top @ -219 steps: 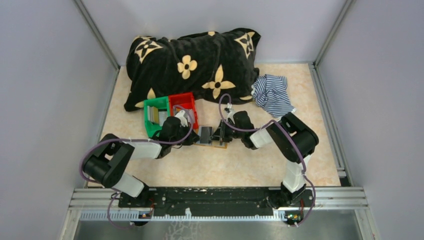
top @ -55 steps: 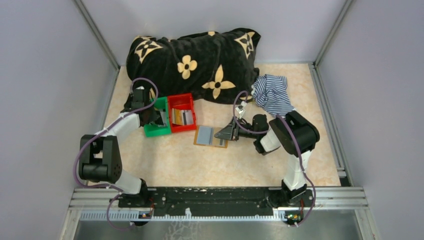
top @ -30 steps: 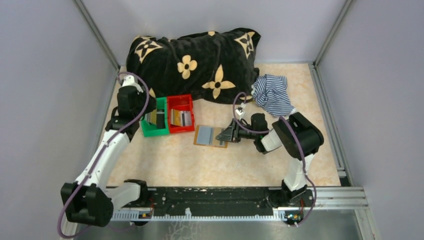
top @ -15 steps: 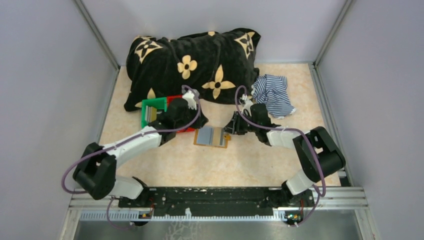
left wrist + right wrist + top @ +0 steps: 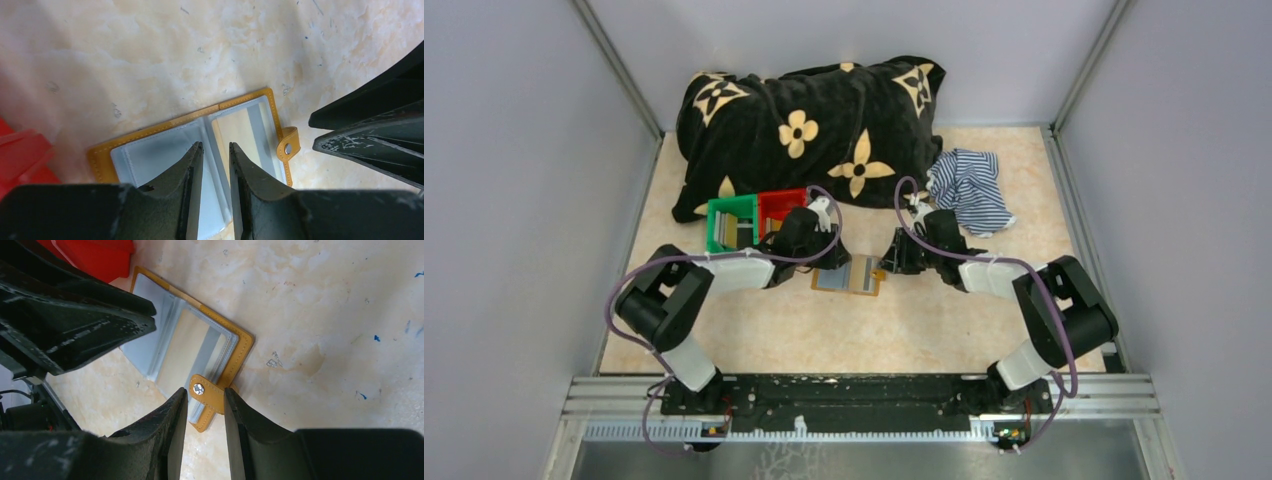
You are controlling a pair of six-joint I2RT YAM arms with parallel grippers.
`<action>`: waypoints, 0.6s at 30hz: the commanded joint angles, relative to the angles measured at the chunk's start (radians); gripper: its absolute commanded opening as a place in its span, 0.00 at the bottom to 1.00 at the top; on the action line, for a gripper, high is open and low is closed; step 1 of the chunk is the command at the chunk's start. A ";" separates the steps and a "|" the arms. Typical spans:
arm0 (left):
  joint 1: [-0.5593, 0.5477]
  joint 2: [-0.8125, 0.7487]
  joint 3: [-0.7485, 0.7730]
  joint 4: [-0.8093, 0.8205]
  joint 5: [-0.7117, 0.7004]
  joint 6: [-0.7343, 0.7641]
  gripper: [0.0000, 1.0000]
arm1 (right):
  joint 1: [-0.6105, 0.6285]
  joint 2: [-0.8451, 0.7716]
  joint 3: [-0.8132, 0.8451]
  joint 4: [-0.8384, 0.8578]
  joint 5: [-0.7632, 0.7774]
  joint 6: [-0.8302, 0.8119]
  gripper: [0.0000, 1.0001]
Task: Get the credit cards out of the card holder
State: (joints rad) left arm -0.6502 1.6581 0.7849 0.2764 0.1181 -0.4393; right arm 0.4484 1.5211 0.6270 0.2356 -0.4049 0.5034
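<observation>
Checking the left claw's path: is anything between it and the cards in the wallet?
Nothing loose. The left claw hangs over the fold of the open wallet; the yellowish card lies under a clear sleeve. The right claw straddles the tab at its edge, off to one side.

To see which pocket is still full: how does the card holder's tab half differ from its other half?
Tab half shows a yellowish card with a grey stripe; other half looks plain grey-blue. Other half lies nearer the red bin, tab half farther. Both lie open, flat.

Both arms reaching low and inward, left claw [image 5: 215,146] narrowly parted, right claw [image 5: 205,392] slightly wider, not gripping
</observation>
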 commanded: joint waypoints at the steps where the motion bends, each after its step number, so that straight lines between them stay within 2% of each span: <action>1: -0.002 0.059 0.040 0.084 0.080 -0.038 0.31 | -0.005 -0.032 0.013 0.017 0.018 -0.021 0.34; 7: 0.000 0.096 0.074 -0.003 0.029 -0.009 0.30 | -0.004 -0.021 0.007 0.033 -0.002 -0.024 0.34; 11: -0.001 0.113 0.064 -0.007 0.084 -0.028 0.30 | 0.003 -0.019 -0.004 0.040 -0.004 -0.025 0.35; 18: -0.002 0.129 0.047 -0.016 0.138 -0.047 0.30 | 0.021 -0.018 -0.050 0.066 -0.007 -0.008 0.44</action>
State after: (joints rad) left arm -0.6502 1.7767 0.8371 0.2836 0.2123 -0.4774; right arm 0.4561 1.5211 0.5934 0.2508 -0.3977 0.4980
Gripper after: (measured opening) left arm 0.303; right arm 0.425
